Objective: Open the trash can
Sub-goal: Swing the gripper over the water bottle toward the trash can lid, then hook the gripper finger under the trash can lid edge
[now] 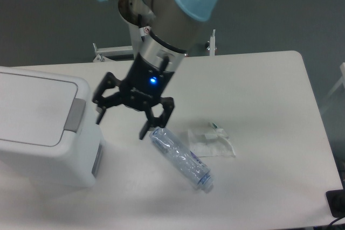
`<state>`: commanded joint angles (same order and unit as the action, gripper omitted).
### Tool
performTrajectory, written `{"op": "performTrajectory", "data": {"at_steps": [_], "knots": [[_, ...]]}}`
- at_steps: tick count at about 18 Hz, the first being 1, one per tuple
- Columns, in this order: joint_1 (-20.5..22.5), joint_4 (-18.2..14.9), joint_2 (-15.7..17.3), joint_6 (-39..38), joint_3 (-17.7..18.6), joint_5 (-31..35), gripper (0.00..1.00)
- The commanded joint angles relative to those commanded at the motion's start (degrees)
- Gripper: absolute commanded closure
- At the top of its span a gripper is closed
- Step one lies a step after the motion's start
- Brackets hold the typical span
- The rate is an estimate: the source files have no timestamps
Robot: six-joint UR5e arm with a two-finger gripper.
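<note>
White table [269, 79] against a dark grey wall. At far left, trash can [43, 127], lid shut, grey push tab [74, 115] on its right edge, left side cut off by the frame. Just right of the tab, gripper [123, 121] spread wide, empty, pointing down. Further right, crushed clear bottle [180, 157] and clear wrapper [211, 141] lying flat. Arm's upper links cropped at top.

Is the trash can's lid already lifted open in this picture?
No, the flat lid of the trash can lies closed, while the open gripper hangs beside it.
</note>
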<state>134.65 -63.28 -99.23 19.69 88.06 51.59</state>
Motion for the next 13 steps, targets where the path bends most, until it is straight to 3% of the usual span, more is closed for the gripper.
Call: {"op": "performTrajectory", "data": {"at_steps": [6,13], "knots": [[-1.0,3.2,0.4,0.6,4.0,0.6,0.00],[-1.9,3.4,-0.3,0.6,4.2,2.5,0.00]]}}
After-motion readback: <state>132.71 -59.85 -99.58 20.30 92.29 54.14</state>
